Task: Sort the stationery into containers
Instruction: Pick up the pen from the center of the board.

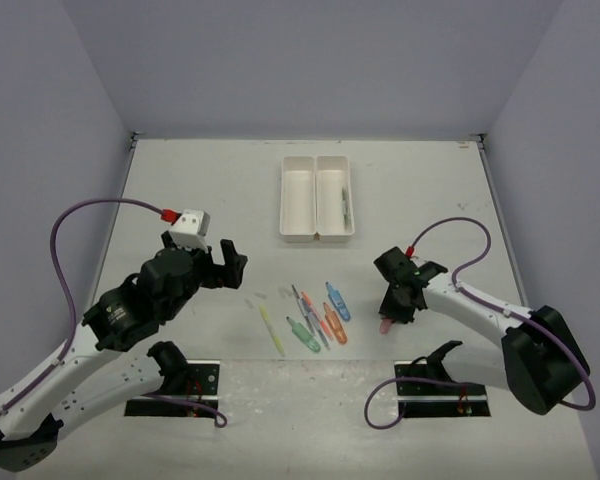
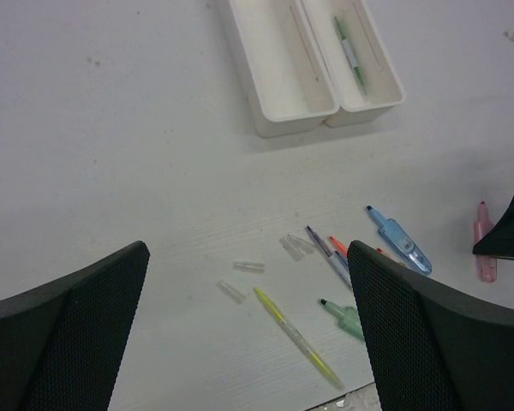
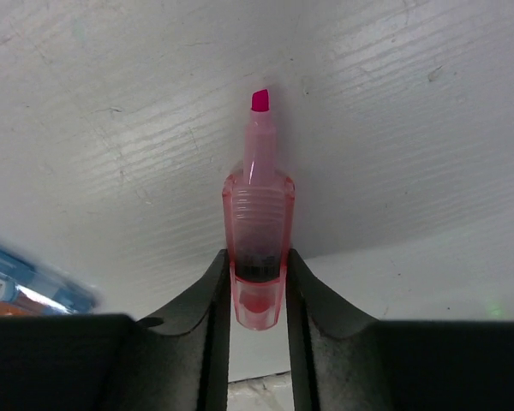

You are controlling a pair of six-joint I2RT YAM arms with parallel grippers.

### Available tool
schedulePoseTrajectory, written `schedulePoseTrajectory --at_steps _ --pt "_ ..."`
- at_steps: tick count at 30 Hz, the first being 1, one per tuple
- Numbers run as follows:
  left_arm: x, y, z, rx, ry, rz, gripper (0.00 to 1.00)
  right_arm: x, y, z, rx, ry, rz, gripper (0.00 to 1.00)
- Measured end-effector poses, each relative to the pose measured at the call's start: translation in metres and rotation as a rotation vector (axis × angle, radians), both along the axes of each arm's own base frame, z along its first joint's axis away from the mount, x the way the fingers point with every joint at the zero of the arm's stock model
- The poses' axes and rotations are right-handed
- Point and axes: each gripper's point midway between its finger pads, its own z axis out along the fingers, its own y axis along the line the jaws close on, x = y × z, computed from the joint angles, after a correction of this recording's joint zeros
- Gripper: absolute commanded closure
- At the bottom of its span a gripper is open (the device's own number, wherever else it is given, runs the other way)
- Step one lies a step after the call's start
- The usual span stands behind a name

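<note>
The right gripper pinches the pink highlighter by its rear, seemingly on the table, right of the loose pens. The left gripper hangs wide open. One green pen lies in the right compartment of the tray.

Tray behind stationery cluster (pen in right compartment); highlighter rightward.

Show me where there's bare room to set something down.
Free: the left compartment of the tray; the table strip between tray and pen cluster; the table left of it. Crowded: the cluster itself, and beside it the right claw gripping the pink highlighter. The right compartment holds one green pen.
</note>
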Motion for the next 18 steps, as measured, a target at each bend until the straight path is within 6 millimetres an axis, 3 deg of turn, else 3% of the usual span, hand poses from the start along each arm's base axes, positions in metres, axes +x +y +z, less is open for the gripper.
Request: schedulePoseTrajectory --at_steps 3,8,11,18 --pt "0.0 0.0 0.0 0.003 0.0 -0.001 0.0 0.002 0.004 0.001 0.005 -0.017 0.021 1.0" --pt "0.002 -0.009 -0.007 0.002 0.031 -0.014 0.0 0.013 0.018 0.028 0.021 -0.131 0.112 1.0" --pt "0.004 -0.027 -0.007 -0.066 0.056 -0.042 0.0 0.029 0.038 0.068 0.12 -0.297 0.199 1.0" --pt "0.014 -0.119 0.026 -0.467 0.033 -0.256 0.02 0.037 0.084 0.175 0.379 -0.691 0.487 1.0"
